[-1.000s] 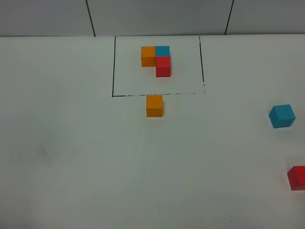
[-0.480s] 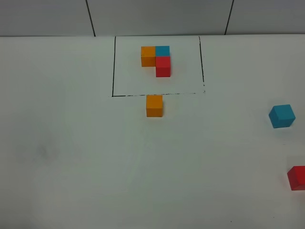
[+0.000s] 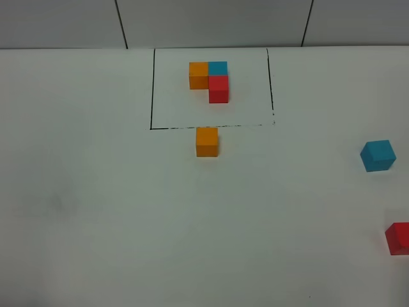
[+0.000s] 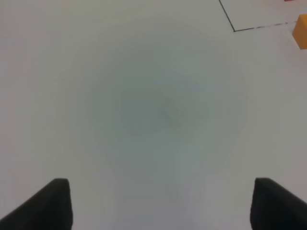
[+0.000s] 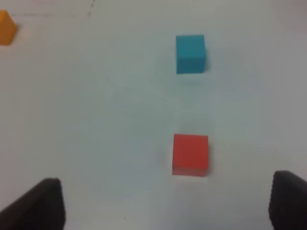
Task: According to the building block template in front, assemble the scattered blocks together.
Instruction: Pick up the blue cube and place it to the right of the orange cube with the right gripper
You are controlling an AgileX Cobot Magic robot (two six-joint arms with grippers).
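Observation:
The building block template [image 3: 209, 81] sits inside a black rectangle outline [image 3: 151, 89] at the far middle of the table: orange and blue in a row, red below blue. A loose orange cube [image 3: 207, 141] lies just below the outline; it also shows in the left wrist view [image 4: 301, 30] and the right wrist view [image 5: 6, 28]. A loose sky-blue cube [image 3: 378, 155] and a loose red cube [image 3: 398, 238] lie at the right edge. The right wrist view shows the blue cube [image 5: 190, 53] and the red cube [image 5: 190, 154] ahead of my open right gripper [image 5: 165, 203]. My left gripper [image 4: 160, 203] is open over bare table.
The white table [image 3: 96, 211] meets a grey panelled wall [image 3: 211, 22] at the back. Neither arm shows in the exterior high view. The red cube is cut off by that view's right edge.

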